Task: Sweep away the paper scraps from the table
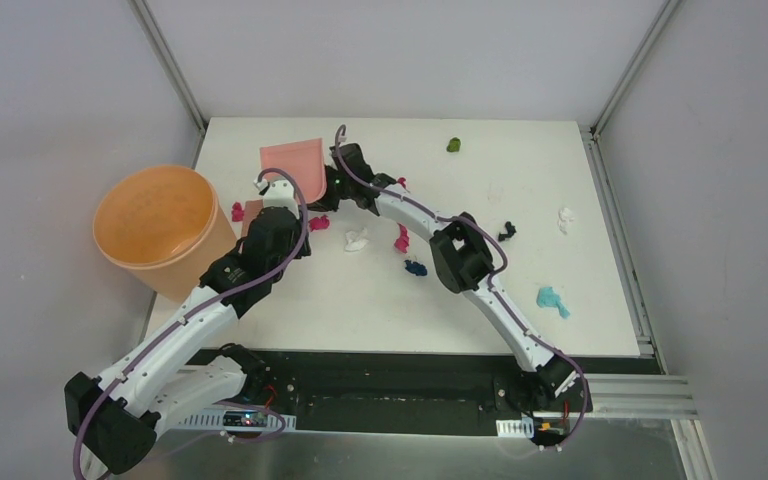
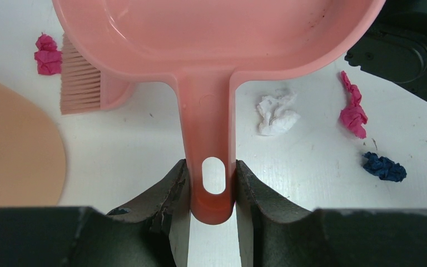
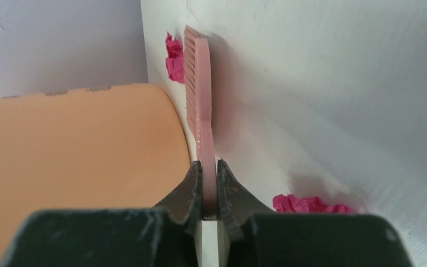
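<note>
My left claw (image 2: 211, 186) is clamped across the pan (image 2: 217, 39) handle, jaws part open around it. My right claw (image 3: 209, 192) is pinched tight on the brush (image 3: 201, 100). Scraps (image 1: 550, 300) lie scattered over the counter (image 1: 360, 300), with one pink wad (image 2: 47, 54) just beside the bristles. I'd set the pan's lip flat on the counter, then draw the bristles through that wad in short strokes toward its mouth. My left arm reaches forward beside the bucket (image 1: 155, 225); my right arm arcs across to the far left.
</note>
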Robot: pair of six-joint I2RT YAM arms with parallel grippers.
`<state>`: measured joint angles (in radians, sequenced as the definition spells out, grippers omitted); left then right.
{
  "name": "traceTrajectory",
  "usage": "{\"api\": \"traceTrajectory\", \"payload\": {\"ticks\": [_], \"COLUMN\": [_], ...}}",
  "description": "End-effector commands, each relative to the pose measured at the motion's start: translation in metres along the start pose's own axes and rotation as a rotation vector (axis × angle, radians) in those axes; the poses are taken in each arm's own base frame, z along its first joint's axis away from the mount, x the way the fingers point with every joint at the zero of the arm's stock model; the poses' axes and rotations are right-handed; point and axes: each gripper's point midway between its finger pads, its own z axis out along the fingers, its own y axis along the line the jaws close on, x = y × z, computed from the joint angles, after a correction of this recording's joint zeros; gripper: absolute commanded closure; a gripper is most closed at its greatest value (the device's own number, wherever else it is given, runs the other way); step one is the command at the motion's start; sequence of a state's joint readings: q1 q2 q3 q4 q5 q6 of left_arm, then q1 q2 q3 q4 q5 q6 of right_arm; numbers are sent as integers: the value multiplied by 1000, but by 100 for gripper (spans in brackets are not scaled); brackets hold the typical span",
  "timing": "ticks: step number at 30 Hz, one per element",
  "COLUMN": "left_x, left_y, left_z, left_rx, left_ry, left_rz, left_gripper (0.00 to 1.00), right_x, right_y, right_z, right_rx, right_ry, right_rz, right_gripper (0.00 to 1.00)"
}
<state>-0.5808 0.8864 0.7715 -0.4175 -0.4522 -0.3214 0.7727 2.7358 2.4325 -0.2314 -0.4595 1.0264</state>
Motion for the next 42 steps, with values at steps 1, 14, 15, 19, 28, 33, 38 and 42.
{"api": "traceTrajectory", "payload": {"ticks": [1, 14, 15, 19, 28, 33, 38, 42], "left_x": [-24, -32, -32, -31, -9, 31, 56, 77], "left_y": [-9, -3, -2, 0, -41, -59, -63, -71], "left_z": [-1, -8, -8, -11, -19, -33, -58, -71], "left_rx": [43, 33, 29, 20, 193, 313, 397, 450], "left_ry": [-65, -89, -87, -71, 148, 383, 543, 665], "left_rz": [-20, 6, 11, 13, 119, 181, 252, 338], "left_gripper": [100, 100, 100, 100, 100, 100, 100, 100], "right_x": [-21, -21, -18, 16, 19, -2, -8, -15], "right_y": [-3, -97, -98, -112, -94, -45, -28, -27], "right_z": [-11, -158, -174, -234, -358, -413, -445, -462], "right_rx": [105, 397, 404, 530, 516, 387, 388, 448], "right_ry": [-95, -63, -72, 27, -83, -228, -315, -353], "right_rz": [-6, 141, 110, 9, -191, -324, -459, -558], "right_gripper": [100, 100, 100, 100, 100, 100, 100, 100]}}
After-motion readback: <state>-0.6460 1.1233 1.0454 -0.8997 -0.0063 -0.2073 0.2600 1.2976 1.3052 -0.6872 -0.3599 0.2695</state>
